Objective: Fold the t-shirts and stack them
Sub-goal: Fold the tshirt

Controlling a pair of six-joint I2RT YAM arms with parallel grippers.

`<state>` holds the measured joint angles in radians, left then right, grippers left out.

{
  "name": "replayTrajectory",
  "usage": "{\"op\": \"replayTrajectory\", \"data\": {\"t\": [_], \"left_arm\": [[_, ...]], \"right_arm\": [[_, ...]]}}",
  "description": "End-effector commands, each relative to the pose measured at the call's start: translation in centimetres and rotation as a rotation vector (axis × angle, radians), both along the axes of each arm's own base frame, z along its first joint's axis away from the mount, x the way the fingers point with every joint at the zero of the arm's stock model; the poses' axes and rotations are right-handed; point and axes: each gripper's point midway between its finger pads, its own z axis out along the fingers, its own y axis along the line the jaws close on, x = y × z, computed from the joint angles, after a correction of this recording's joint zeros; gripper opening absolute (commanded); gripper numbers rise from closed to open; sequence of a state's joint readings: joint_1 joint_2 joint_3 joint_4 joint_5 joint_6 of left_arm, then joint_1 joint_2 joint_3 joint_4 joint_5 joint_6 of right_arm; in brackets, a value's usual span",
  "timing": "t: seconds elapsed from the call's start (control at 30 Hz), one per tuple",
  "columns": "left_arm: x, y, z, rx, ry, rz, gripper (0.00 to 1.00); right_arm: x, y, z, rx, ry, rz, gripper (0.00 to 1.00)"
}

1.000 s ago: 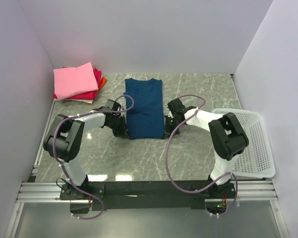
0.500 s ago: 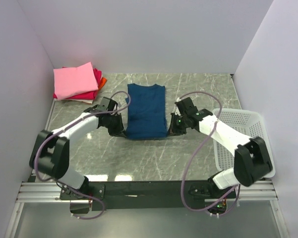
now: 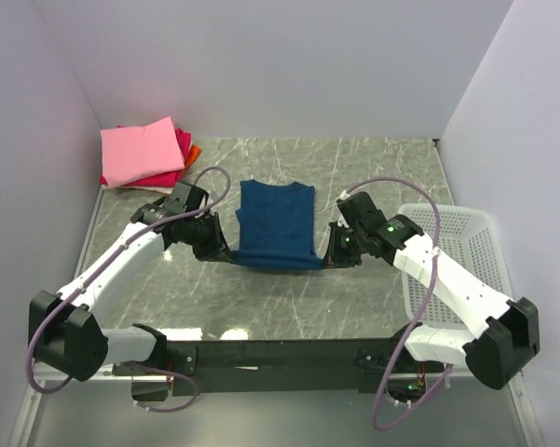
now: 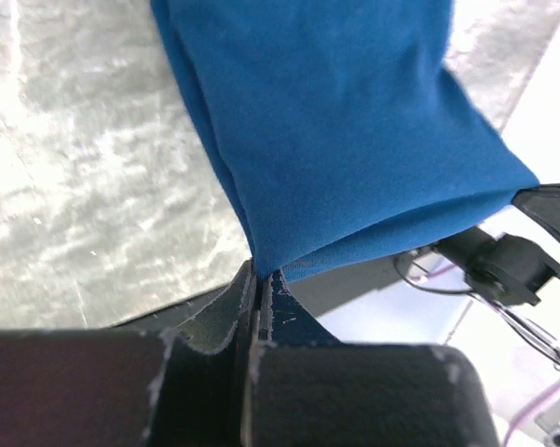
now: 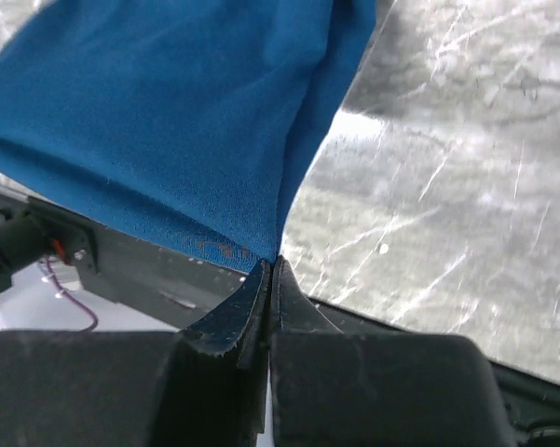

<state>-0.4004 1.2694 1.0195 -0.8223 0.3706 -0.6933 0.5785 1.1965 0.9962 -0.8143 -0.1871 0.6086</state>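
Observation:
The dark blue t-shirt [image 3: 278, 223] is folded narrow in the middle of the marble table, its near edge lifted off the surface. My left gripper [image 3: 229, 253] is shut on the near left corner of that shirt [image 4: 335, 140]. My right gripper [image 3: 328, 255] is shut on the near right corner [image 5: 168, 121]. In both wrist views the cloth [image 4: 261, 265] runs straight into the closed jaws. A stack of folded t-shirts sits at the back left, pink [image 3: 142, 149] on top, magenta-red [image 3: 168, 177] and orange [image 3: 193, 152] below.
A white mesh basket [image 3: 475, 270] stands at the right edge of the table, next to the right arm. White walls close in the left, back and right sides. The metal rail [image 3: 280, 358] with the arm bases runs along the near edge.
Both grippers have pulled the near edge of the blue shirt up and toward the arm bases. The arms have stretched out, and the shirt looks shorter on the table.

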Motion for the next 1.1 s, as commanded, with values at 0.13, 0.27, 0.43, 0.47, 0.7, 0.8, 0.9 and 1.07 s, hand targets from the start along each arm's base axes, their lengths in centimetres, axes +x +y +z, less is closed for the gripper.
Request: {"op": "replayTrajectory", "data": {"t": [0.13, 0.27, 0.43, 0.47, 0.7, 0.8, 0.9, 1.07], "left_arm": [[1.6, 0.2, 3.9, -0.008, -0.067, 0.044, 0.0], [3.7, -0.5, 4.4, 0.001, -0.097, 0.032, 0.0], [6.6, -1.5, 3.9, -0.002, -0.117, 0.039, 0.0], [7.2, -1.7, 4.1, -0.007, -0.123, 0.046, 0.0], [10.8, -2.8, 3.6, -0.021, -0.137, 0.069, 0.0], [12.2, -2.9, 3.6, -0.026, -0.143, 0.078, 0.01], [13.5, -2.9, 3.8, -0.031, -0.147, 0.082, 0.0], [15.9, -2.5, 3.6, -0.033, -0.149, 0.102, 0.0]], "right_arm": [[0.5, -3.3, 3.6, -0.103, -0.092, -0.126, 0.0], [2.9, -3.6, 4.5, -0.137, -0.13, -0.154, 0.0], [6.6, -3.7, 5.0, -0.142, -0.168, -0.194, 0.0], [7.2, -3.8, 5.0, -0.142, -0.17, -0.201, 0.0], [11.6, -4.0, 5.4, -0.16, -0.198, -0.217, 0.0], [13.3, -3.9, 6.1, -0.161, -0.224, -0.218, 0.0], [15.0, -3.9, 6.4, -0.168, -0.237, -0.221, 0.0], [17.3, -3.6, 6.6, -0.176, -0.25, -0.22, 0.0]]}}
